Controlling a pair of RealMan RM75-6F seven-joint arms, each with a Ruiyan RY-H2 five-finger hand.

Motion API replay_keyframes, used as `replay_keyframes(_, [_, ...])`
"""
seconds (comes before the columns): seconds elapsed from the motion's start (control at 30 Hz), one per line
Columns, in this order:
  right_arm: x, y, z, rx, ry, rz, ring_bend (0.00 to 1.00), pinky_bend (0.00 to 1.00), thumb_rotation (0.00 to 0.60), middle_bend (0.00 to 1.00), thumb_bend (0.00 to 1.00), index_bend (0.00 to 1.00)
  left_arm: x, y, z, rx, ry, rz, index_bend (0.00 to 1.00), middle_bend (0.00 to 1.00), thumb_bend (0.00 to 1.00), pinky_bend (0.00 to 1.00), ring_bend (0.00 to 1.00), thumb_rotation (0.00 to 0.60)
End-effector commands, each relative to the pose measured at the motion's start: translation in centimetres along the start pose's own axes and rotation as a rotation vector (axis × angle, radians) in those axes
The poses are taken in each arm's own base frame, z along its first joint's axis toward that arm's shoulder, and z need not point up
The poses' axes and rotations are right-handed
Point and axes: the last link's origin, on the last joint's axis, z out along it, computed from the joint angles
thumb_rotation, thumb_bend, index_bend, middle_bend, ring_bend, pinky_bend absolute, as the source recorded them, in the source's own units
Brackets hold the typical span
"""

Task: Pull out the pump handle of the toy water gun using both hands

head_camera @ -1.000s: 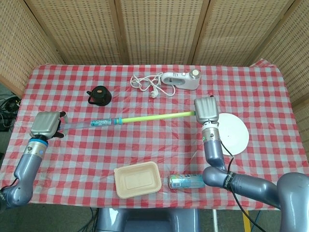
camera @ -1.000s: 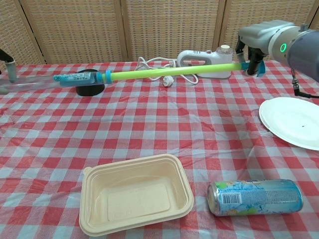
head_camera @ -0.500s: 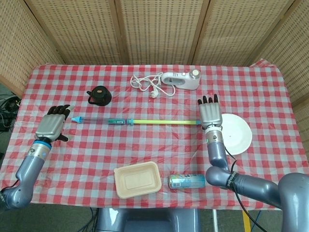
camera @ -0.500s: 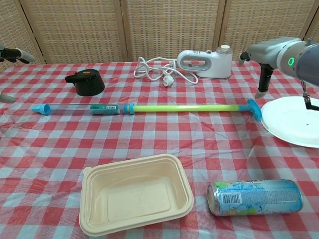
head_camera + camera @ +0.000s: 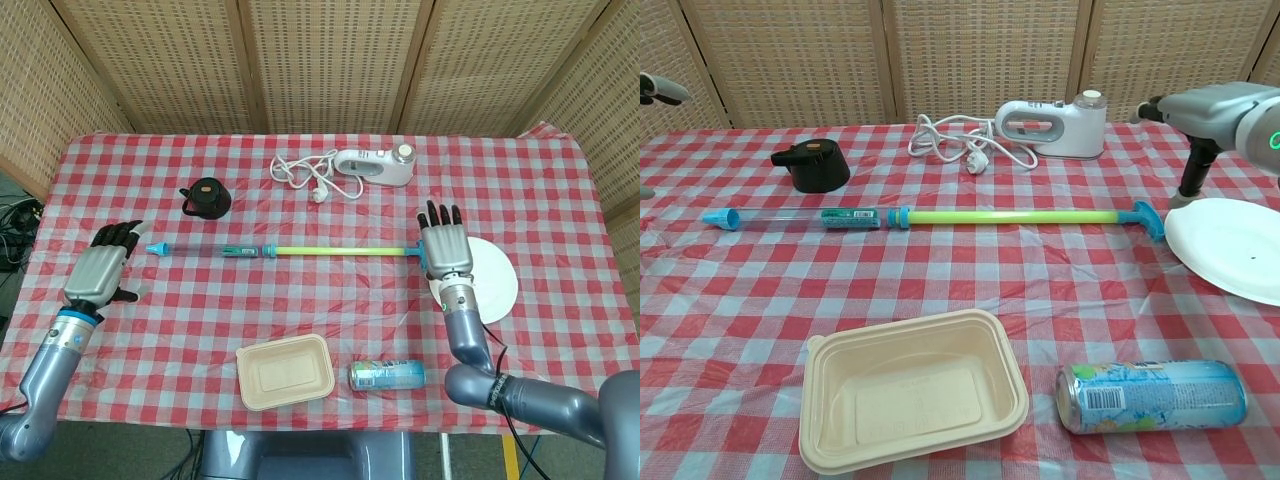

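Observation:
The toy water gun point(image 5: 280, 250) point(image 5: 930, 216) lies flat across the checked tablecloth. Its clear barrel ends in a blue nozzle at the left, and the yellow-green pump rod is drawn out to a blue handle point(image 5: 416, 249) point(image 5: 1148, 217) at the right. My left hand point(image 5: 102, 270) hovers open just left of the nozzle, apart from it. My right hand point(image 5: 446, 245) point(image 5: 1210, 105) is open just right of the handle, over the plate's edge, holding nothing.
A black lid-like cap point(image 5: 205, 197) sits behind the barrel. A white appliance point(image 5: 374, 165) with a coiled cord is at the back. A white plate point(image 5: 488, 280) is at the right; a lying can point(image 5: 386, 375) and a beige takeaway tray point(image 5: 285, 372) occupy the near side.
A second ago both hands held the gun lifted; it was set down and let go. Since then both hands have spread and drawn slightly away from its ends.

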Motion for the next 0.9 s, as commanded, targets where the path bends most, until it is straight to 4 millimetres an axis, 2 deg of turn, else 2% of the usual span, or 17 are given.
replay_keyframes(0.03, [-0.1,1.4,-3.3,0.077,0.105,0.075,0.0,0.0,0.6,0.0,0.27,0.07,-0.6,-1.0,-2.2,-0.023,0.103,0.006,0.0,0.0,0.22,0.0,0.0,0.6])
replay_keyframes(0.2, [-1.2,3.7,-7.9,0.153,0.238,0.155,0.0,0.0,0.6,0.0,0.25,0.01,-1.8,-1.5,-5.0,-0.047,0.174,-0.006,0.0,0.0,0.22,0.0,0.0,0.6])
replay_keyframes(0.3, [-1.8,4.7,-9.4,0.163,0.256,0.173,0.0,0.0,0.6,0.0,0.21,0.0,-2.4,-1.8,-6.0,-0.048,0.178,-0.001,0.0,0.0,0.22,0.0,0.0,0.6])
replay_keyframes(0.43, [-3.3,7.1,-12.0,0.148,0.25,0.16,0.0,0.0,0.6,0.0,0.16,0.0,-3.8,-2.6,-8.3,-0.049,0.166,0.018,0.0,0.0,0.21,0.0,0.0,0.6])
replay_keyframes(0.7, [-4.9,11.7,-15.3,0.105,0.237,0.171,0.0,0.0,0.6,0.0,0.15,0.0,-5.4,-4.7,-11.4,-0.03,0.194,0.038,0.0,0.0,0.21,0.0,0.0,0.6])
replay_keyframes(0.9, [-5.5,13.0,-16.9,0.094,0.236,0.174,0.0,0.0,0.6,0.0,0.15,0.0,-5.5,-5.2,-12.0,-0.032,0.215,0.081,0.0,0.0,0.21,0.0,0.0,0.6])
